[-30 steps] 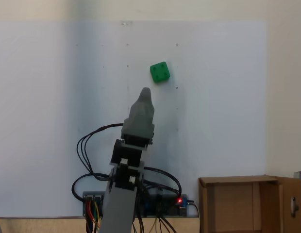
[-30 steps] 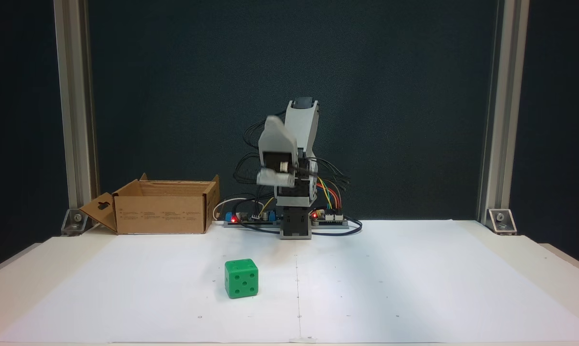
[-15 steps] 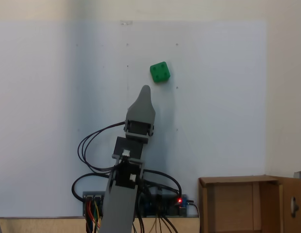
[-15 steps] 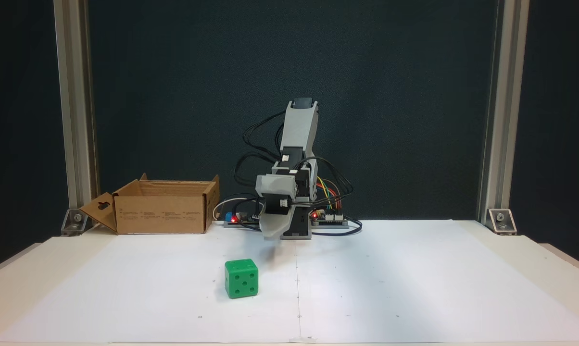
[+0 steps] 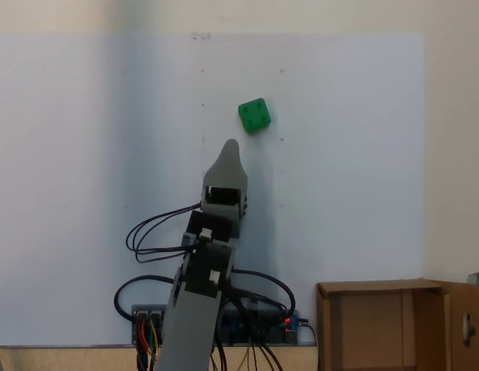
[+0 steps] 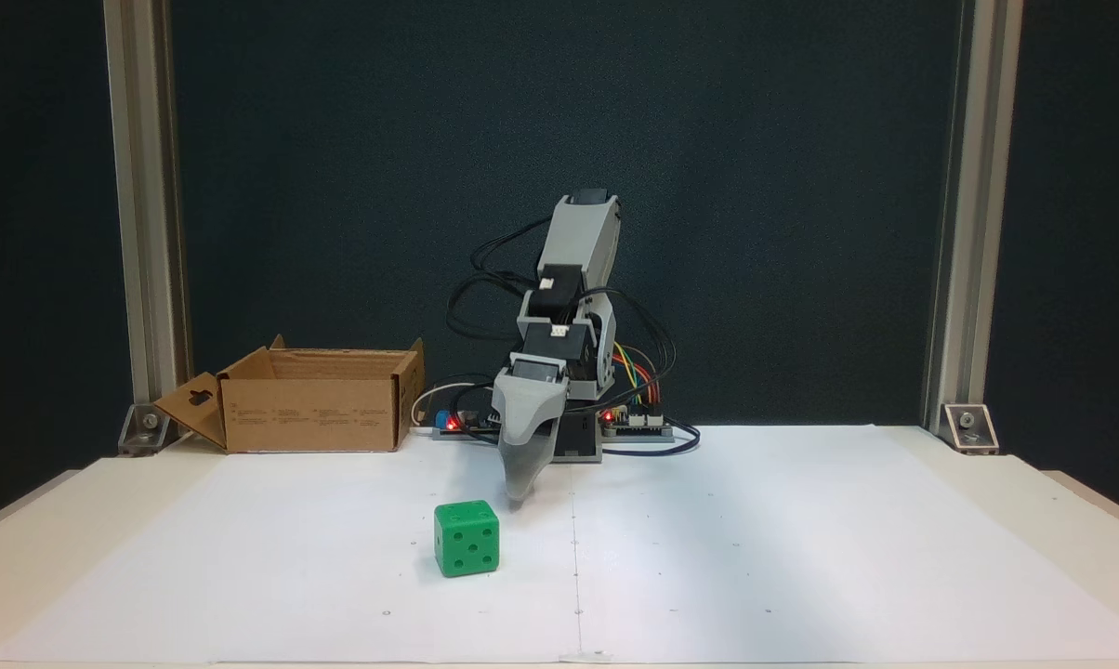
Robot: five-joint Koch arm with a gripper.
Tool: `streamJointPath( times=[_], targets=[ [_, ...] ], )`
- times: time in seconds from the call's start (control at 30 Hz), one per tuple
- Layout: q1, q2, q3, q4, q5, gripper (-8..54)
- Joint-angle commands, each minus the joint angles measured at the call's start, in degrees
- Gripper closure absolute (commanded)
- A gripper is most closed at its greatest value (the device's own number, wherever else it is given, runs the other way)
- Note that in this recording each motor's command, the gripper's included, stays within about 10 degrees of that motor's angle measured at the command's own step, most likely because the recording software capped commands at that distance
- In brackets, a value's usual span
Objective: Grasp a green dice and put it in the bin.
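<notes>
The green dice (image 5: 255, 116) (image 6: 467, 538) rests on the white paper, showing five pips toward the front camera. My grey gripper (image 5: 230, 144) (image 6: 518, 496) points steeply down at the paper, its tip just behind and slightly right of the dice in a fixed view, not touching it. Only one tapered grey tip shows in both fixed views, so I cannot tell whether the jaws are apart. The brown cardboard bin (image 5: 326, 325) (image 6: 309, 413) stands beside the arm's base, its side flap folded outward, its plain tan inside showing.
Circuit boards with red lights (image 6: 451, 424) and looping black cables (image 5: 158, 224) crowd the arm's base. Aluminium posts (image 6: 141, 223) (image 6: 964, 223) stand at the table's back corners. White paper (image 6: 801, 557) covers the tabletop.
The gripper has swung from raised and folded down to pointing at the paper, its tip now close behind the dice. Dice and bin have not moved.
</notes>
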Motion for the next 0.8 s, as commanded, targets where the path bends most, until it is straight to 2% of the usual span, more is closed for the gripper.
streamJointPath(
  times=[0.0, 0.1, 0.27, 0.43, 0.57, 0.77],
  targets=[
    [-0.2, 5.4, -5.6, 4.9, -4.2, 1.4],
    [-0.4, 5.5, -6.1, 5.4, -4.3, 1.3],
    [-1.2, 5.4, -17.1, 18.5, -6.6, 1.5],
    [-2.5, 4.9, -23.8, 22.9, -6.9, 2.6],
    [-3.4, -1.1, -36.2, 36.5, -6.7, 2.3],
    [-4.0, -15.2, -58.0, 54.9, -6.5, 1.8]
  ],
)
